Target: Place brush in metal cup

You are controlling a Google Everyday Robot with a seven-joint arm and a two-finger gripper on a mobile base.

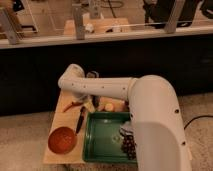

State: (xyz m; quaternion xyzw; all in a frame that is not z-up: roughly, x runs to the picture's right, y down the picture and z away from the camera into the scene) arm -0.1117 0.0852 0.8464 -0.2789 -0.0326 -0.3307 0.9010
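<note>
We note the white arm (107, 89) reaching left across frame centre, end effector (89, 102) low over the tabletop (62, 112), its state we cannot tell, brush (80, 119) lying flat just below it, between red bowl (62, 140) and green tray (95, 150), cup (92, 75) at upper centre behind the arm

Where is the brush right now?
In the camera view the brush lies on the wooden table, between the red bowl and the green tray. The pincer is just above its far end.
</note>
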